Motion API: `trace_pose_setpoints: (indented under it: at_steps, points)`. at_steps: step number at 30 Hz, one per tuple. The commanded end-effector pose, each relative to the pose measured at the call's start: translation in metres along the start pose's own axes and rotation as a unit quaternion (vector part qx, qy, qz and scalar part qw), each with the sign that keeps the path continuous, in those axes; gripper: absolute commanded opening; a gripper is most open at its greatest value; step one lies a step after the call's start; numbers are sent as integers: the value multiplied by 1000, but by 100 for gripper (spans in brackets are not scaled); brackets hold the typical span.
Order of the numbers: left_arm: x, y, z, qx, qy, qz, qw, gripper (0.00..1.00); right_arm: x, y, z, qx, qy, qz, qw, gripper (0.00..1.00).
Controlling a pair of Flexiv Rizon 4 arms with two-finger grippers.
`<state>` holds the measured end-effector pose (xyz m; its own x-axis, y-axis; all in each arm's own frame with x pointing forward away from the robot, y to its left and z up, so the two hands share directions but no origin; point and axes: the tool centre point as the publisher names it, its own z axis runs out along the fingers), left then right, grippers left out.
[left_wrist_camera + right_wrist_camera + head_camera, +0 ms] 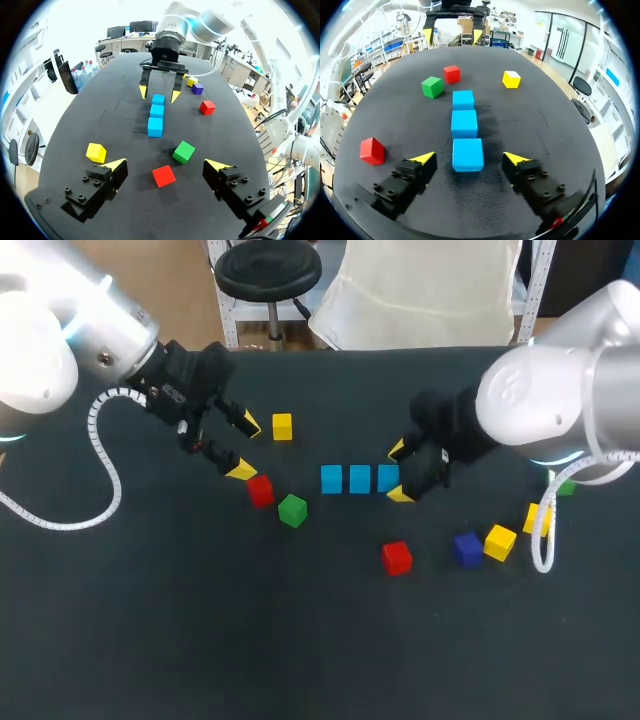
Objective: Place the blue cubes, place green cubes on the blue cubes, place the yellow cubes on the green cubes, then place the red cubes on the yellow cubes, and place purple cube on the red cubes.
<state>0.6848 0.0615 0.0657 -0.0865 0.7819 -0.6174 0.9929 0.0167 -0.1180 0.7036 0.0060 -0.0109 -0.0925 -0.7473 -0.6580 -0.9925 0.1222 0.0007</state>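
Three light blue cubes lie in a row mid-table point(359, 478). My right gripper point(399, 472) straddles the right-end blue cube point(467, 154), open, with a gap on each side between its fingers and the cube. The other two blue cubes point(464, 123) point(463, 99) run on ahead of it. My left gripper point(244, 447) hangs open over the left side, and a red cube point(163, 175) lies low between its fingers point(117, 164), untouched. A green cube point(183, 151) sits just beyond, with a yellow cube point(282, 426) near the left gripper's far tip.
Loose cubes at the front right: a red cube point(397, 557), a dark purple-blue cube point(467, 547), two yellow cubes point(499, 541) point(537, 518) and a green cube point(566, 486) partly behind my right arm. The left arm's white cable point(100, 455) loops over the table's left.
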Motion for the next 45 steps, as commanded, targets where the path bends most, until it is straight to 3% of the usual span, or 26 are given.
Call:
trace_pose_setpoints:
  at_steps: [1,13,20,30,35,45]
  points:
    - [1,0,0,0,-1,2,1000,100,-1,0,-11,-1,-7,1,1000,100]
    - [1,0,0,0,-1,2,1000,100,7,8,-76,1,-29,-16,999,100]
    - [1,0,0,0,-1,2,1000,100,36,15,-124,15,6,-42,999,100]
    - [1,0,0,0,-1,2,1000,100,84,11,-181,17,10,-73,997,100]
    - [1,0,0,0,-1,2,1000,100,111,6,-195,7,22,-69,997,100]
    - [1,0,0,0,-1,2,1000,100,144,0,-202,-8,46,-80,996,100]
